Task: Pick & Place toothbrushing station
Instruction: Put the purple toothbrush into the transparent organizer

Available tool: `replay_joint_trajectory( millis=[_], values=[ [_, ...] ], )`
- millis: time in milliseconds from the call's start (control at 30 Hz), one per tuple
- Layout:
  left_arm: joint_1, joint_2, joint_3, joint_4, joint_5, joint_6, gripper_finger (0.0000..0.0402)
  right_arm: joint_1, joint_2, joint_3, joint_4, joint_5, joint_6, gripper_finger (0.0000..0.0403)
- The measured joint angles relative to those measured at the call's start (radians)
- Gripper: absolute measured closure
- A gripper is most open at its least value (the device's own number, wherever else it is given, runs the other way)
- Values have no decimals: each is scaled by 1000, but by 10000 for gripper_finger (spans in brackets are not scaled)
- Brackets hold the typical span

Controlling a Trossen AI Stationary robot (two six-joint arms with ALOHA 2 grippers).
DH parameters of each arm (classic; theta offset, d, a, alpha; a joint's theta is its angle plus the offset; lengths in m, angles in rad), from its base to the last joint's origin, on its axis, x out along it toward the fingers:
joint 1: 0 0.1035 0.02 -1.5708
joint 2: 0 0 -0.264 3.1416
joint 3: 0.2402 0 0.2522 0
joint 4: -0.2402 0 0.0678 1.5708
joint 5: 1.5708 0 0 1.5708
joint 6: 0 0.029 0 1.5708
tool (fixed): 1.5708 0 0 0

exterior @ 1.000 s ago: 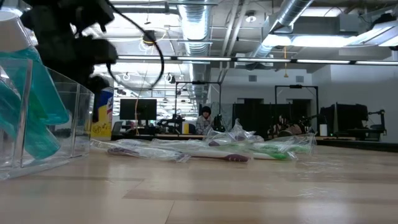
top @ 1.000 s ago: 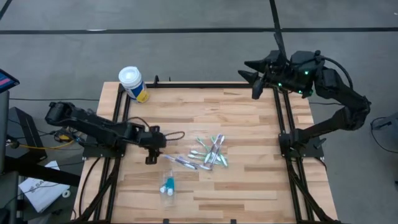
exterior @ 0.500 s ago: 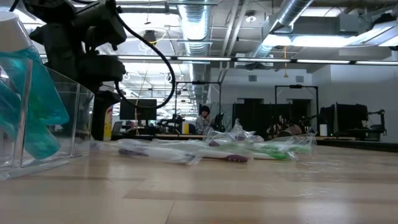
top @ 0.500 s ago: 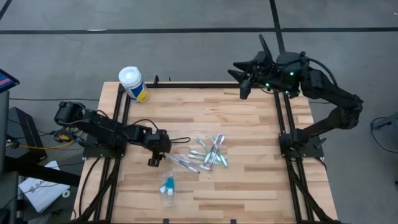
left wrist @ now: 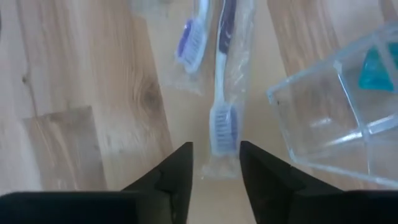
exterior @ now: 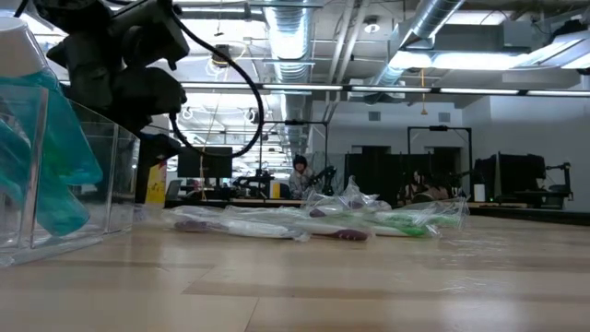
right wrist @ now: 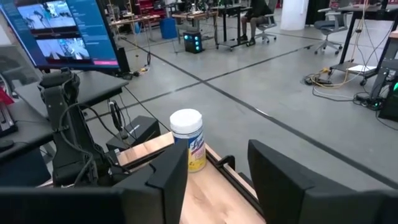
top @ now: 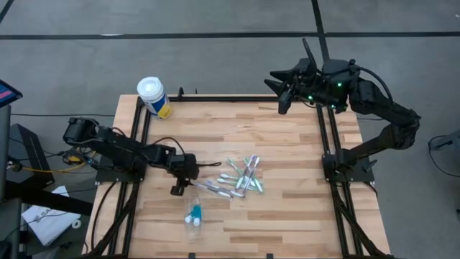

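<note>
My left gripper (top: 177,188) is open and hovers low over the table's left middle. In the left wrist view its fingers (left wrist: 214,177) stand on either side of the head end of a wrapped purple toothbrush (left wrist: 222,127). A second wrapped brush (left wrist: 189,37) lies beside it. The see-through holder (top: 194,214) with teal tubes stands near the front edge; it also shows in the left wrist view (left wrist: 336,118). More wrapped toothbrushes (top: 244,174) lie in a pile at the table's middle. My right gripper (top: 282,97) is open and raised over the far right edge.
A white-lidded canister with a yellow label (top: 153,97) stands at the far left corner; it also shows in the right wrist view (right wrist: 188,140). A black frame (top: 237,98) runs round the table. Bare wood lies on the right half and far side.
My left gripper has moved toward the table's right and a little toward the near edge, up to the wrapped purple toothbrush. My right gripper has swung toward the table's left along the far edge, then kept still.
</note>
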Motion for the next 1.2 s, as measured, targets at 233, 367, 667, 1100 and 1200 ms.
replay_joint_trajectory(
  millis=[233, 367, 667, 1100, 1200],
  values=[
    [-10, 144, 6, 82, 133, -7, 319, 0, 0, 0, -2, -29, -14, 250],
    [-15, 209, 10, 150, 158, -17, 320, 2, -2, 0, -3, -31, -14, 248],
    [42, 103, -2, 82, 61, -135, 396, -6, -2, 0, -6, -32, -38, 269],
    [127, -324, 103, -477, 3, -266, 400, -30, -3, 0, 56, -51, -106, 284],
    [127, -366, 229, -666, 0, -315, 401, -31, -3, 0, 90, -73, -124, 284]
  ],
)
